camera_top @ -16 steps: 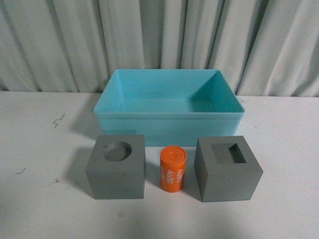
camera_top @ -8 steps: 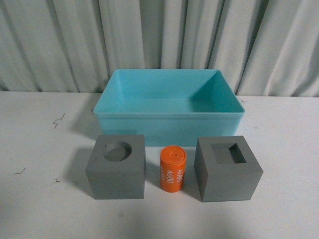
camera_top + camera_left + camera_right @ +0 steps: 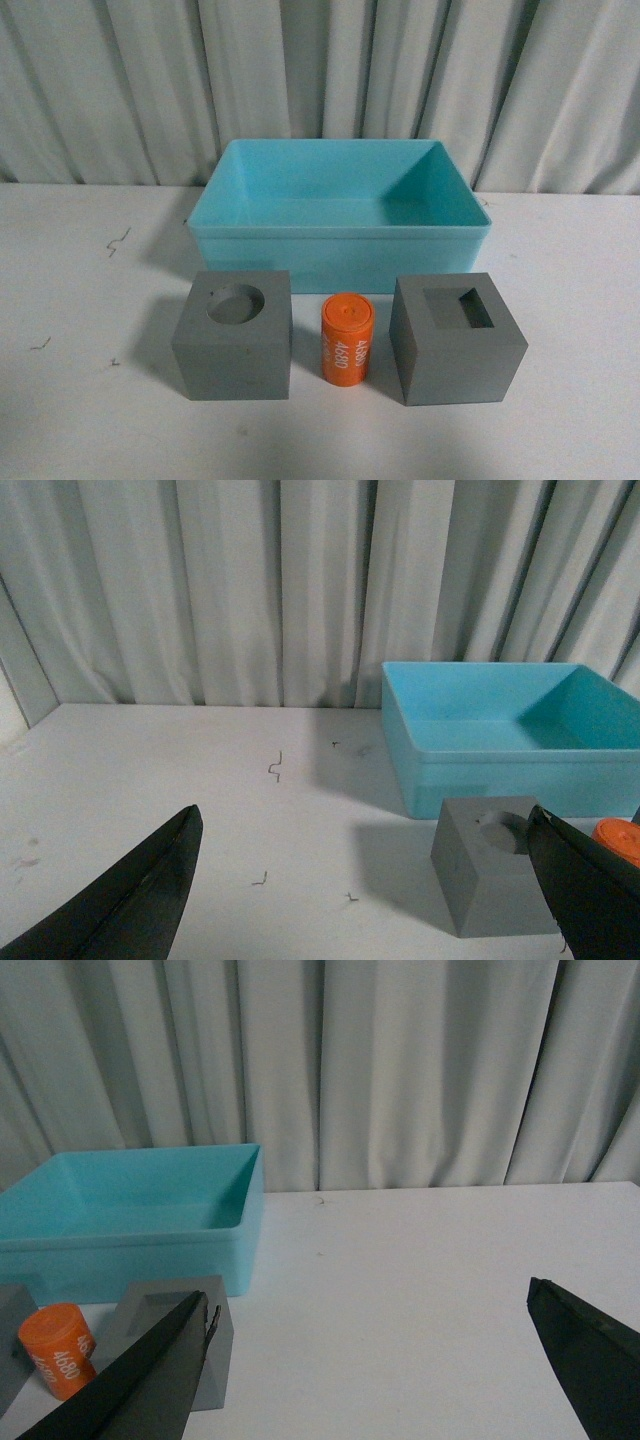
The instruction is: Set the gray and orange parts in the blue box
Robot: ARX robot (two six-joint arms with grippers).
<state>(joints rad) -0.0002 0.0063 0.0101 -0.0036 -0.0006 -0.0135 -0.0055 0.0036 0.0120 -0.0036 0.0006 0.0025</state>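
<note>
Left gripper (image 3: 362, 825) and right gripper (image 3: 367, 1295): jaws spread wide, empty. Round-recess gray cube (image 3: 232, 335), orange cylinder (image 3: 346, 337) and square-recess gray cube (image 3: 458, 338) stand in a row near the worktop's front edge, just before the blue box (image 3: 340, 255). Cubes appear rigid and matte: clamp opposite flat sides. Cylinder is probably slicker: clamp across its diameter.

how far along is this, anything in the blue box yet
Done: nothing; the blue box is empty. In hand: nothing; the left gripper and right gripper are both open and hold nothing. Left: all three parts. The round-recess gray cube, orange cylinder and square-recess gray cube stand in a row on the table in front of the box.
</note>
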